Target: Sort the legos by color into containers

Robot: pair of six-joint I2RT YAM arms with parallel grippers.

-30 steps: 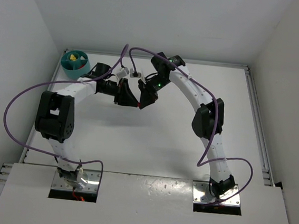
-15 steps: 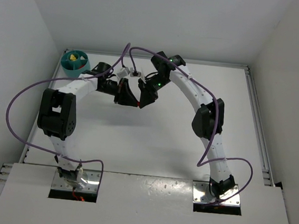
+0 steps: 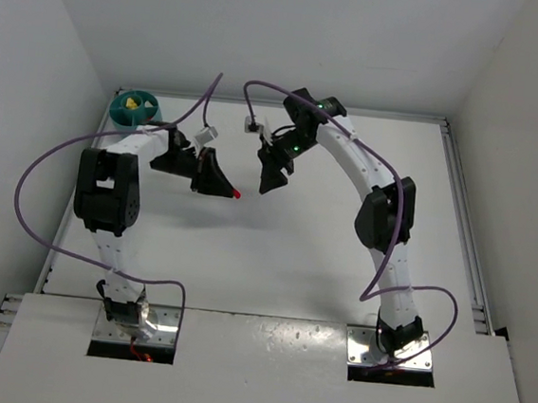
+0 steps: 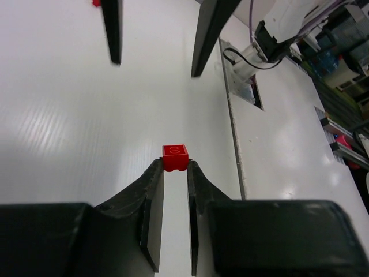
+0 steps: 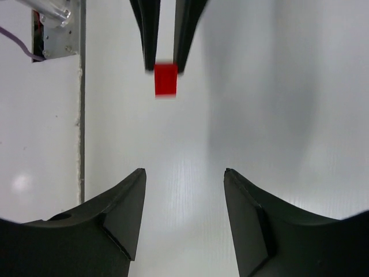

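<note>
one small red lego (image 4: 174, 154), two studs on its face, pinched by left gripper (image 4: 174, 166); right gripper (image 5: 184, 171) spread apart

One red lego (image 4: 174, 157), one teal bowl (image 3: 116, 111)

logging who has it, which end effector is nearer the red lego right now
Left. The left end effector pinches the red lego between its fingertips. The right end effector stands open, facing the lego across a gap and touching nothing.

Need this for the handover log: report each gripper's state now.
Left gripper: closed on a red lego at its fingertips.
Right gripper: open, holding nothing.
</note>
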